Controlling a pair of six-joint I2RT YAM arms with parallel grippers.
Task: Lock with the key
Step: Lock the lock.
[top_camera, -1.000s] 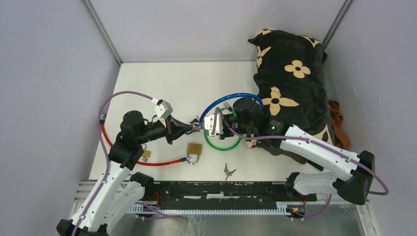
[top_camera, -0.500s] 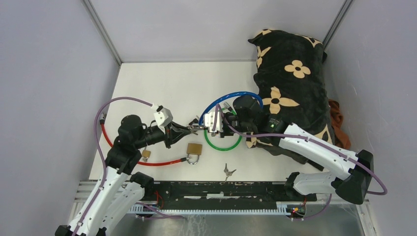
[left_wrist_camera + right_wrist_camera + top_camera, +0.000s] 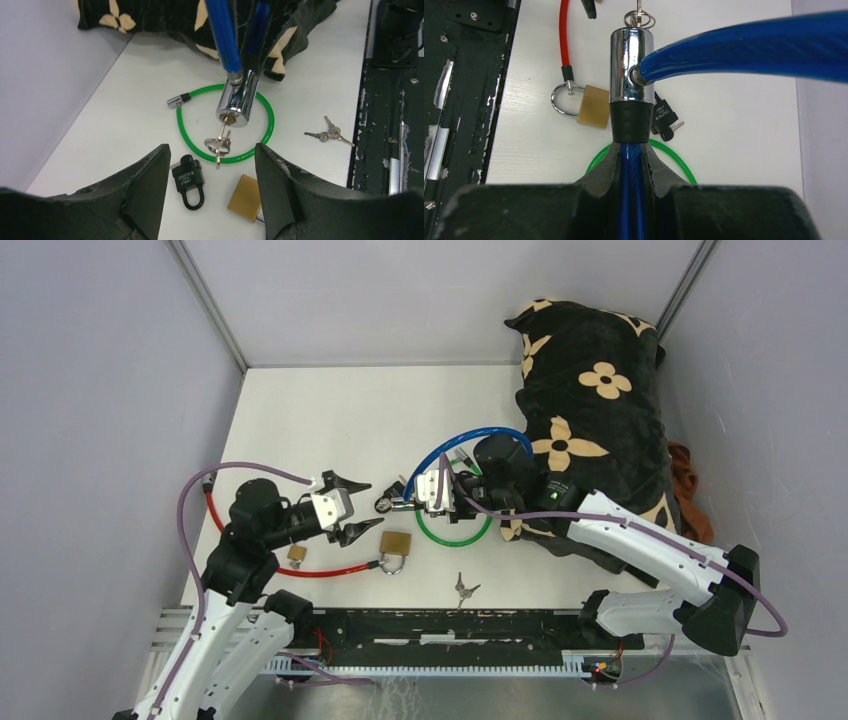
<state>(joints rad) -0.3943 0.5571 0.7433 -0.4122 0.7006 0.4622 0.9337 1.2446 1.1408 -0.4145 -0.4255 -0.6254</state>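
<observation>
Top view: clamping the right tool (image 3: 440,492) on the blue cable (image 3: 470,436) just behind the chrome lock barrel (image 3: 407,502), carrying that barrel clear of the desk (image 3: 320,410) and aiming its keyhole end toward the left tool (image 3: 362,506). Spreading the left tool wide just short of the barrel's face, gripping nothing, apart from the key (image 3: 384,504) sticking out of it. Probably propping the barrel in the air this way for giving the other side a straight reach at the key.

Left wrist view: looking head-on at the barrel's end, seeing the key seated in the slot and dangling a ring below, framed between both spread fingers (image 3: 147,185) without touching either. Leaving a green cable (image 3: 269,127) and a black padlock (image 3: 188,175) on the desk beneath the barrel, a brass padlock (image 3: 245,197) below and nearer, spare keys (image 3: 327,135) off to the barrel's right.

Right wrist view: squeezing the blue cable directly behind the barrel's black collar (image 3: 630,120), likely for resisting twist. Showing the cable's other end plugged into the barrel's side. Not revealing whether the key is turned.
</observation>
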